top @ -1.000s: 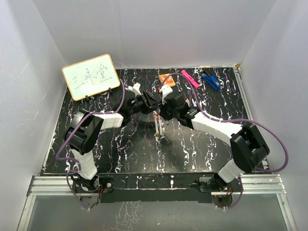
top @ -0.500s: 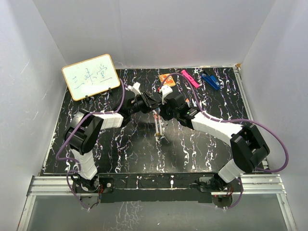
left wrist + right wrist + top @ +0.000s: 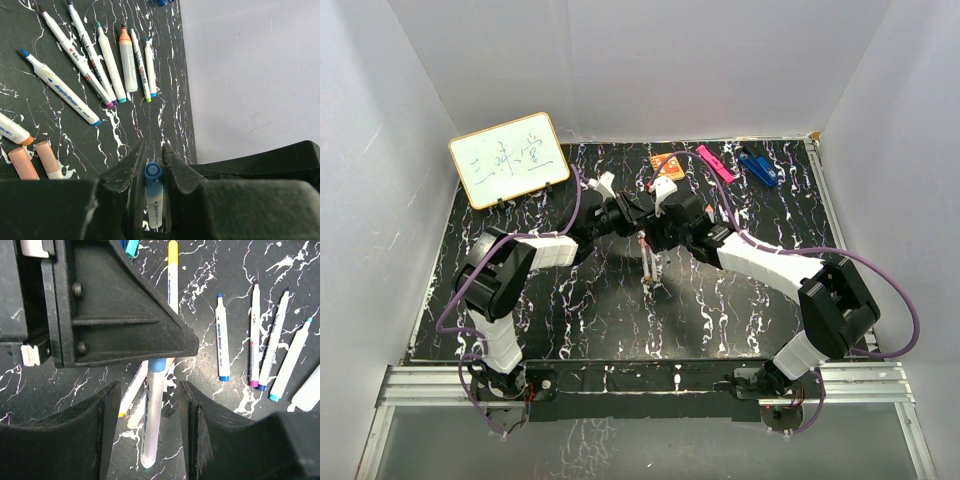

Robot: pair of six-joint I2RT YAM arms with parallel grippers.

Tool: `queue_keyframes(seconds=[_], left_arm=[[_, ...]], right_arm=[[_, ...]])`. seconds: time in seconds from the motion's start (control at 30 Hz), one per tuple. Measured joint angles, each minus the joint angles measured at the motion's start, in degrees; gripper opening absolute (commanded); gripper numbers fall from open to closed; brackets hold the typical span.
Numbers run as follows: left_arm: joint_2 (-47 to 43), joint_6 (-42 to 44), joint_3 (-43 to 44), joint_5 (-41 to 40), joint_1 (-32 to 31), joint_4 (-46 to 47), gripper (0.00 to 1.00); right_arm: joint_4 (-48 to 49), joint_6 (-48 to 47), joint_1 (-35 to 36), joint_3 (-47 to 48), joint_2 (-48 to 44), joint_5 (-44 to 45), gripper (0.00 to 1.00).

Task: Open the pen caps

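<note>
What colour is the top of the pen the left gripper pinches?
Blue, on the pen in the left gripper; clearest in the left wrist view.

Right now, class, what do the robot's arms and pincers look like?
The left arm and right arm have white links, black joints and a looping purple cable each. The left pincer and right pincer are matte black with tapered fingers.

Top external: high and behind the arm bases, tilted down toward the back wall, far enough to take in the whole table (image 3: pixel 570 330). Left wrist: close, looking out past the left gripper (image 3: pixel 153 150) over tabletop and wall. Right wrist: close, looking down between the fingers of the right gripper (image 3: pixel 148 390); both wrist views share the blue-capped pen (image 3: pixel 153 192) and the row of loose pens (image 3: pixel 107 70).
</note>
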Motion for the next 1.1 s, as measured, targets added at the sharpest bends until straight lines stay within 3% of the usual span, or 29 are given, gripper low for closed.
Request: queue_keyframes(seconds=[0.2, 0.57, 0.67, 0.77, 1.1], left_arm=[[0.0, 0.0, 0.0, 0.0, -0.3, -0.3, 0.0], [-1.6, 0.1, 0.0, 0.0, -0.3, -1.0, 0.0], [-2.3, 0.2, 0.0, 0.0, -0.3, -1.2, 0.0], [-2.5, 0.3, 0.0, 0.0, -0.3, -1.4, 0.0], [-3.6, 1.4, 0.3, -1.4, 0.2, -5.2, 0.0]], right_arm=[[0.1, 0.0, 0.0, 1.1, 0.3, -0.1, 0.33], [0.1, 0.0, 0.0, 1.3, 1.6, -0.2, 0.31], [0.1, 0.0, 0.0, 1.3, 1.8, -0.2, 0.2], [0.1, -0.1, 0.0, 1.3, 1.9, 0.0, 0.01], [-0.1, 0.3, 0.0, 1.3, 2.1, 0.0, 0.0]])
